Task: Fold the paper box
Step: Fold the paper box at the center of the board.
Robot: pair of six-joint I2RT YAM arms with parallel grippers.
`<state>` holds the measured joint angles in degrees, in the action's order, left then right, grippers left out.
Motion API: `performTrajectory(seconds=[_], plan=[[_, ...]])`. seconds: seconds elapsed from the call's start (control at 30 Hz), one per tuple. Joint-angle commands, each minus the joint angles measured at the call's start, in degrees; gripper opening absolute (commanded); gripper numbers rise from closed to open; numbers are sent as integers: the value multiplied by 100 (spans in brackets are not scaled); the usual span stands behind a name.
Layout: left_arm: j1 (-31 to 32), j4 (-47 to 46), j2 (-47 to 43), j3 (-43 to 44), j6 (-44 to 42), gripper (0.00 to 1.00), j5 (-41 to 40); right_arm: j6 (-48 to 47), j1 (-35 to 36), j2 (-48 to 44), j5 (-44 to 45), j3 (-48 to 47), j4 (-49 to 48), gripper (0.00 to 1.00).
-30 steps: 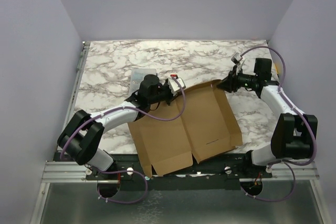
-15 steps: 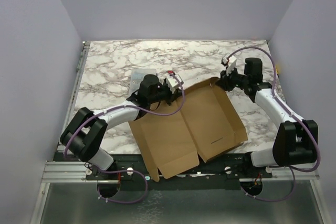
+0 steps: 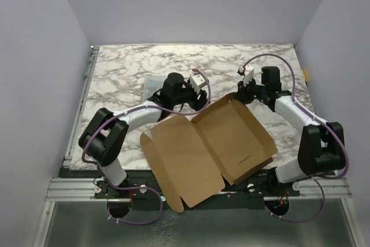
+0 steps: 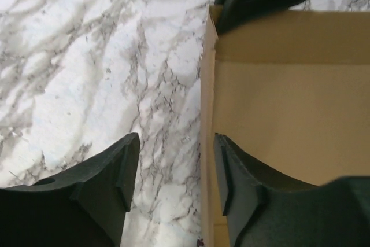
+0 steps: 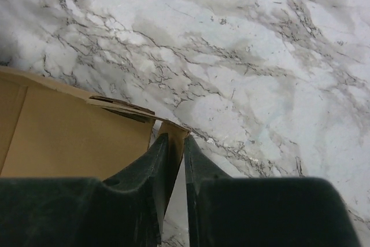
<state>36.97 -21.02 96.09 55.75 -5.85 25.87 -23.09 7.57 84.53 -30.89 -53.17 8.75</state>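
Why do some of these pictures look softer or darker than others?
Top view: even, soft light, paper box crisp, only faint shadows. Left wrist view: dark left fingers close up, marble table slightly soft. Right wrist view: right fingers nearly black, detail lost.

Paper box (image 3: pixel 208 148) lies on the table (image 3: pixel 127 65) at near centre, overhanging the near edge, with left gripper (image 3: pixel 201 101) at its far-left edge, right gripper (image 3: pixel 240 93) on its far corner, and small case (image 3: pixel 152 82) behind-left of it.
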Motion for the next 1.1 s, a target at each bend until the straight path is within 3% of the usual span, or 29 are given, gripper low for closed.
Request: performTrajectory(seconds=[0.0,0.03,0.07,0.27,0.47,0.67,0.77,0.9,1.07], plan=[[3,583,1,447,-109,68,108,72,24,143,-278,-53,77,18],[1,759,159,571,-96,90,198,83,25,194,-309,-79,112,19],[3,941,306,699,-76,98,263,81,25,247,-316,-125,176,19],[109,1166,714,988,16,99,562,26,20,420,-455,-260,399,25],[17,1465,1108,1337,52,99,715,-86,12,469,-487,-347,582,47],[64,1655,1164,1328,-185,86,431,-215,-218,190,-462,-460,688,74],[64,1765,1221,1334,-222,72,420,-680,-373,-5,-1291,-484,985,83],[60,1809,1292,1425,-171,63,531,-1324,-380,397,-2600,-779,1850,84],[73,1837,1331,1539,-95,60,577,-1164,-379,1130,-2979,-984,2199,81]])
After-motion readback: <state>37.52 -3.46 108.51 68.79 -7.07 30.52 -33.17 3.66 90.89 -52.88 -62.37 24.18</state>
